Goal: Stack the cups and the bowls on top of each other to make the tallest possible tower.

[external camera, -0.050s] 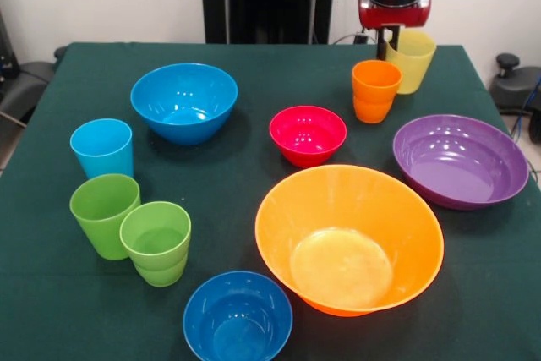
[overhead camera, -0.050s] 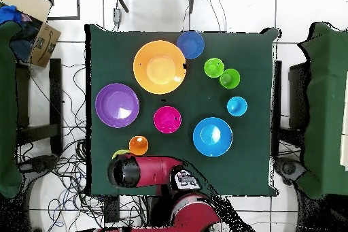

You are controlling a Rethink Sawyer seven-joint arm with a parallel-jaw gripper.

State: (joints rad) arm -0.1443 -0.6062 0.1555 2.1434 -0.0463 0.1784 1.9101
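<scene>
Front view: orange cup (external camera, -0.050s: 375, 90) beside yellow cup (external camera, -0.050s: 411, 60)

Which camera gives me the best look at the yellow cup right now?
The front view. There the yellow cup shows most of its side and rim, tilted, behind the orange cup and beside the pincer. Overhead, the arm covers it except a yellow sliver.
</scene>
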